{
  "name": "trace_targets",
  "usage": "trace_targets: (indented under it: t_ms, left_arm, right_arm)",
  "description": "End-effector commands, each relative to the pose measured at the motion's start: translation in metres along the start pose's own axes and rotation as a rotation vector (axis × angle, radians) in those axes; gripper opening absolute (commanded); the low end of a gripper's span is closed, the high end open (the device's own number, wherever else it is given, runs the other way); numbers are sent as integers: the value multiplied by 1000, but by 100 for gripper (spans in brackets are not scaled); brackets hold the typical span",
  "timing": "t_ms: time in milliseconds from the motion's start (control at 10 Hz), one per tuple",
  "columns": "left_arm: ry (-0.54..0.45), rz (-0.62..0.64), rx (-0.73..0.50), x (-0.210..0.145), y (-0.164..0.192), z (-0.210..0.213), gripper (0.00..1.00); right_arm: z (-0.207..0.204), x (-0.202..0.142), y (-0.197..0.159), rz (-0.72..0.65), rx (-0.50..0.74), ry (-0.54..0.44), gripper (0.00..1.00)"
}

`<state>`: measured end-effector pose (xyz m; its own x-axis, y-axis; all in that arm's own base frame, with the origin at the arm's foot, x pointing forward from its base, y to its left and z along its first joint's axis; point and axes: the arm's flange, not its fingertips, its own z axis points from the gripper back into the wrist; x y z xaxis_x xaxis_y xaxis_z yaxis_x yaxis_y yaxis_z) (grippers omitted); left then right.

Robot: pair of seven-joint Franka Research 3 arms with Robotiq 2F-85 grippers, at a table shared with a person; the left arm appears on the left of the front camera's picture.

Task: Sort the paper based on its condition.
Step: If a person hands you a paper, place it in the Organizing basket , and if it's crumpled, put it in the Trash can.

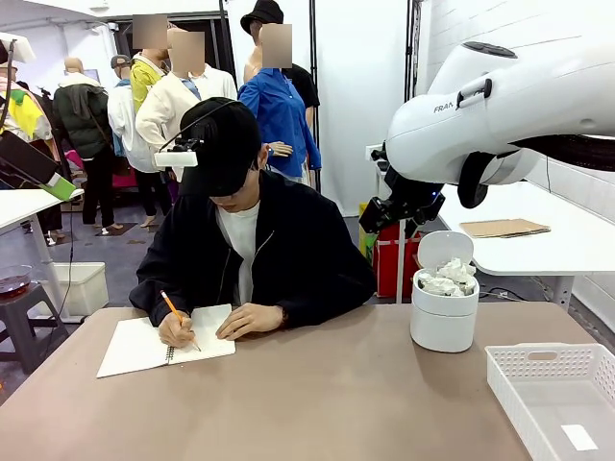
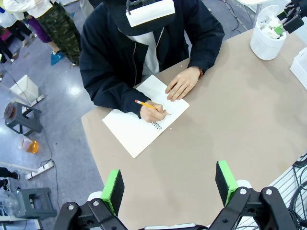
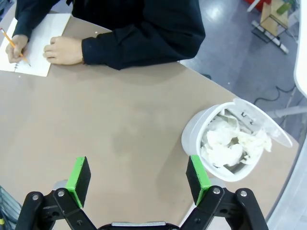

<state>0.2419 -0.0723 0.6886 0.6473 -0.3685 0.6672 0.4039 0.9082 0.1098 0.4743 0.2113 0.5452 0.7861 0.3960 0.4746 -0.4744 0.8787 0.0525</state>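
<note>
Writing in a notebook (image 1: 163, 344), the person (image 1: 252, 252) sits at the far side. Over to the right, the paper (image 3: 229, 146) fills a white bin (image 1: 443, 327). It looks light and squashy, so pinching a top lump should work. The right gripper (image 3: 138, 179) hangs wide open above the table, just beside the bin. The left gripper (image 2: 170, 187) is open too.

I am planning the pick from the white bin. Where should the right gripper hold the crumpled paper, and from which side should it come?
Best from above: the crumpled paper sits inside the white bin, whose walls block the sides and whose lid stands open at the back. Pinch a raised fold of the top lump, which pokes above the rim. The right gripper is open.
</note>
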Motion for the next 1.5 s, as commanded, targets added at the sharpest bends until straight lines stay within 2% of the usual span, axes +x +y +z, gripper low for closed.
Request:
trace_targets:
  t_ms: [0, 400, 600, 900, 1300, 1400]
  left_arm:
    - [2, 1, 10, 0, 1, 0, 100]
    - [2, 1, 10, 0, 1, 0, 100]
    - [2, 1, 10, 0, 1, 0, 100]
    - [2, 1, 10, 0, 1, 0, 100]
    - [2, 1, 10, 0, 1, 0, 100]
    - [2, 1, 10, 0, 1, 0, 100]
  right_arm:
    - [-2, 3, 1, -6, -23, -6, 100]
    - [0, 0, 1, 1, 0, 0, 100]
    - [35, -17, 23, -36, 85, -67, 100]
    - [80, -20, 58, -9, 230, -151, 100]
    - [124, 7, 91, 58, 295, -153, 100]
    - [132, 15, 96, 84, 264, -161, 100]
